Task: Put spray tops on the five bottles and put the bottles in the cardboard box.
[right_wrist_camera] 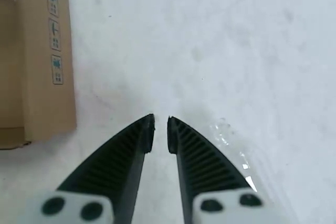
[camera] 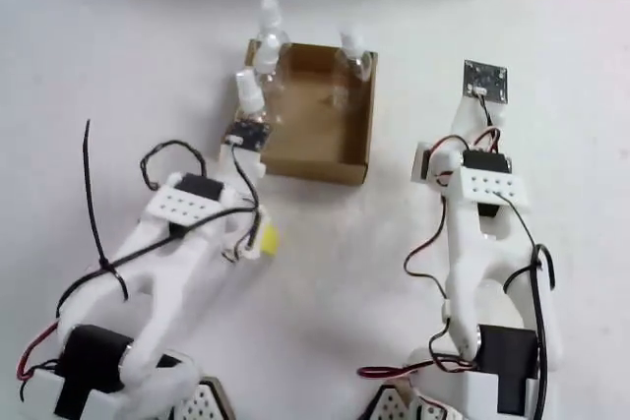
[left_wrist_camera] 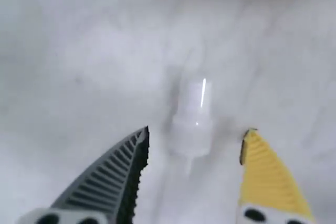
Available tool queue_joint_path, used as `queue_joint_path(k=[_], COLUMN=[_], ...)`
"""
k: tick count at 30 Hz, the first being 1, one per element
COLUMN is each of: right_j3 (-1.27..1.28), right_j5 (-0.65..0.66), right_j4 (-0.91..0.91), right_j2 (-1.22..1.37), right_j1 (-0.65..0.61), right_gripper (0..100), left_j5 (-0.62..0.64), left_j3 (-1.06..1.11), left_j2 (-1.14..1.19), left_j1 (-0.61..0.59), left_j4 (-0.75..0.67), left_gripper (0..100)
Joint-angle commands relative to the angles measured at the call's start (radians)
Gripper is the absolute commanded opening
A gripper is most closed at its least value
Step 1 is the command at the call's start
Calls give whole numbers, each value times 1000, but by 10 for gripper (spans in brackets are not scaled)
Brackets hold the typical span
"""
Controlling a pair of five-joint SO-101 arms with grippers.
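The cardboard box [camera: 340, 162] lies at the middle of the table in the high view. Four clear bottles with white spray tops stand upright at it: one [camera: 269, 34] at the far left corner, one [camera: 352, 56] at the far right corner, two [camera: 250, 95] against the left wall. My left gripper [left_wrist_camera: 197, 130] is open over the white table, its yellow finger [camera: 266, 236] near the box's front left. A white spray top [left_wrist_camera: 191, 121] lies between and just beyond its tips. My right gripper [right_wrist_camera: 160, 124] is shut with nothing held, right of the box [right_wrist_camera: 37, 66].
The right arm [camera: 482, 184] stands right of the box, with a small circuit board [camera: 485, 79] beyond it. A clear glinting shape [right_wrist_camera: 233, 148] lies beside the right gripper's finger. Loose black and red cables [camera: 94, 213] trail from both arms.
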Motion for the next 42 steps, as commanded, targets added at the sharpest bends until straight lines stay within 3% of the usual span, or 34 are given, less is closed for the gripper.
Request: queue_joint_path(k=[1,8,16,22,25,28,34,37,42], right_j3=[-26,-23,-21,-21,-21,-21,-21,-21,-21], right_j5=[12,12,12,12,12,12,12,12,12], right_j4=[-10,-10,-10,-10,-10,-10,-10,-10,-10], right_j2=[-4,-4,-4,-4,-4,-4,-4,-4,-4], right_j1=[1,1,1,1,1,2,2,2,2], right_gripper=[18,18,17,17,17,17,17,17,17], left_j5=[-89,-126,-114,-31,-31,-32,-32,-32,-23], left_j3=[-48,-43,-155,-161,-160,-166,-215,-224,-229], left_j2=[-39,-15,196,213,213,213,213,213,211], left_j1=[-13,-13,-13,-12,-5,-5,-4,-7,-13], left_j4=[12,-32,-52,-54,-54,-32,68,68,35], left_gripper=[275,275,274,273,208,62,70,18,23])
